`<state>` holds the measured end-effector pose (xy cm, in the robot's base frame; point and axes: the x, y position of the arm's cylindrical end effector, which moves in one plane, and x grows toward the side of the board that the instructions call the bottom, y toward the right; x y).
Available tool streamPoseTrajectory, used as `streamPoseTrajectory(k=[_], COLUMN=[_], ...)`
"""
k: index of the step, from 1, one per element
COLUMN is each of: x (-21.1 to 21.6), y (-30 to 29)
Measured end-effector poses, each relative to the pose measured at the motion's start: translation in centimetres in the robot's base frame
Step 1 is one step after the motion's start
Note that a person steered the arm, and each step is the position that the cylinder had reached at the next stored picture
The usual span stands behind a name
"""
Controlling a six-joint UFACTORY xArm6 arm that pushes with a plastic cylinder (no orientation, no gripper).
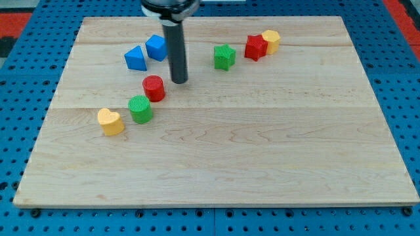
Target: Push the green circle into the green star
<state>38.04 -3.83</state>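
The green circle point(140, 109) sits at the board's left, between a red circle point(154, 88) up to its right and a yellow heart point(111, 122) down to its left. The green star point(224, 57) sits near the view's top, right of centre. My tip point(179, 80) rests on the board just right of the red circle, up and to the right of the green circle and left of and below the green star. It touches no block.
Two blue blocks, a triangle-like one point(135, 59) and a cube point(156, 47), sit left of the rod. A red star point(255, 47) and a yellow block point(270, 40) touch each other right of the green star. The wooden board point(262, 151) lies on a blue pegboard.
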Motion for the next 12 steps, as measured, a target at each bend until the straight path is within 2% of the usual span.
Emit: streamPoseTrajectory(k=[1,2,3,4,5,6,7,8,9,10,11,12], x=[0.0,0.2,0.6,-3.3,-8.2,-9.1,-5.3,0.8,6.0,10.9,11.7,10.0], y=[4.5,4.8,8.5,11.1,10.2,5.0,1.4,2.1,6.3,4.4,-3.6,-8.8])
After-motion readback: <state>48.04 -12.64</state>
